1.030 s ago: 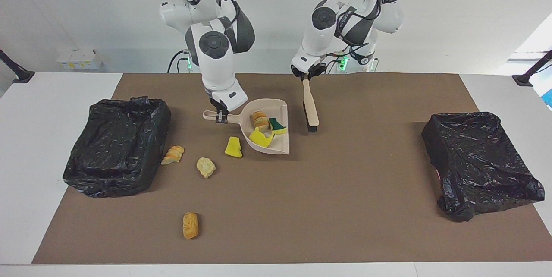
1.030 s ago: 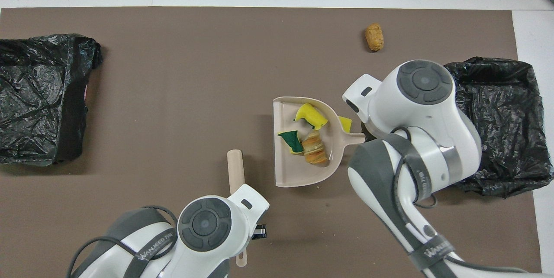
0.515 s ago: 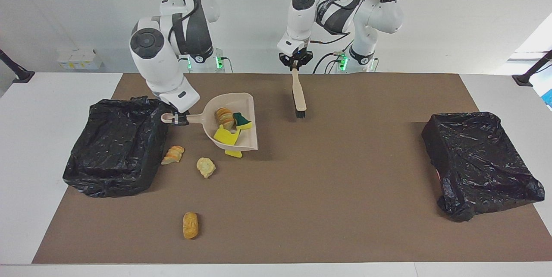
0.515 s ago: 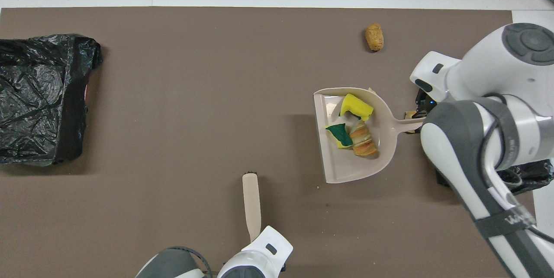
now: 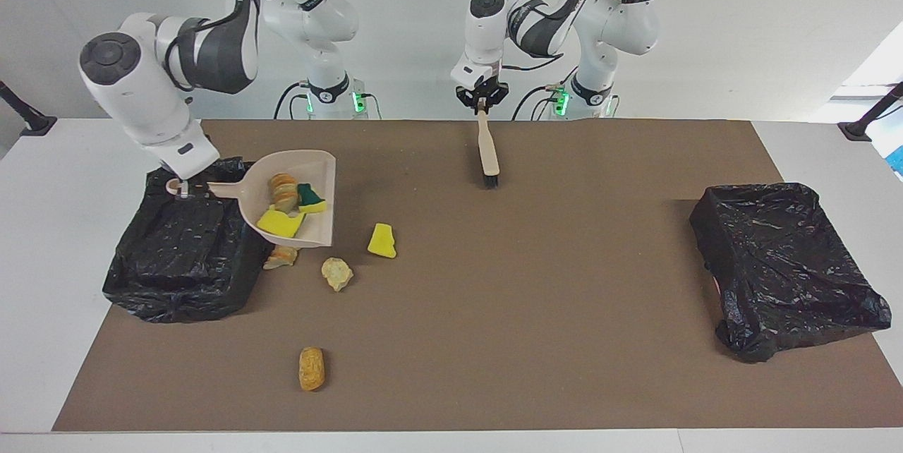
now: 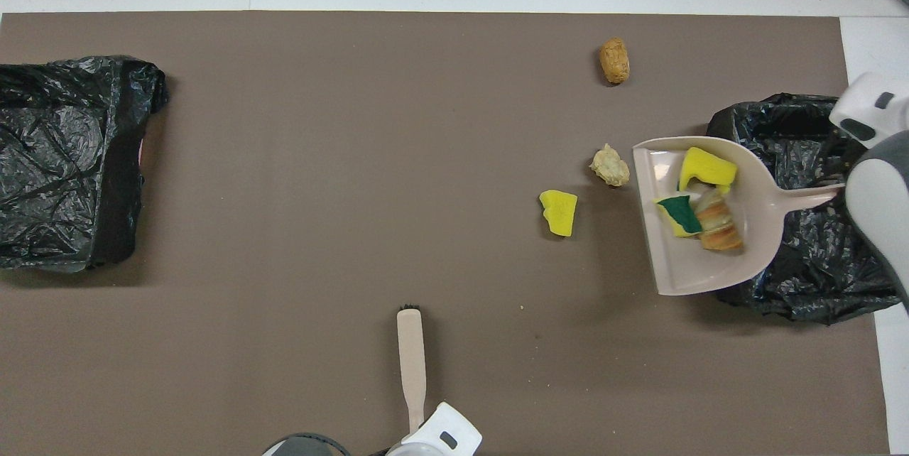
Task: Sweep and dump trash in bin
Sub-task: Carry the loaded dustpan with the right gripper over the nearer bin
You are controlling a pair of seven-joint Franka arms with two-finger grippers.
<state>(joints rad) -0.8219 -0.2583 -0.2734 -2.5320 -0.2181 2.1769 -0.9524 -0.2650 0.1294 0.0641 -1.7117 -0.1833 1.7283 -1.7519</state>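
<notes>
My right gripper [image 5: 182, 188] is shut on the handle of the beige dustpan [image 5: 319, 221], which hangs in the air. The handle is over the black-lined bin [image 5: 176, 255] at the right arm's end; the pan is over the mat beside it. In the pan [image 6: 689, 268] lie a croissant piece [image 5: 284, 188], a green-topped sponge [image 5: 310, 197] and a yellow sponge [image 5: 281, 222]. More trash lies on the mat: a yellow wedge [image 5: 382, 240], a pale lump [image 5: 337, 273], a brown pastry [image 5: 312, 368] and a striped piece [image 5: 281, 257] partly hidden under the pan. My left gripper [image 5: 482, 103] is shut on the beige brush [image 5: 486, 149], bristles hanging down.
A second black-lined bin [image 5: 783, 262] stands at the left arm's end of the brown mat [image 5: 536, 312]. The same bin [image 6: 64, 158] shows in the overhead view, where the brush [image 6: 411, 360] hangs over the mat's edge nearest the robots.
My right arm has lifted the loaded dustpan and carried it toward the bin at its end, uncovering the yellow wedge. My left arm has lowered the brush and drawn it back toward its base.
</notes>
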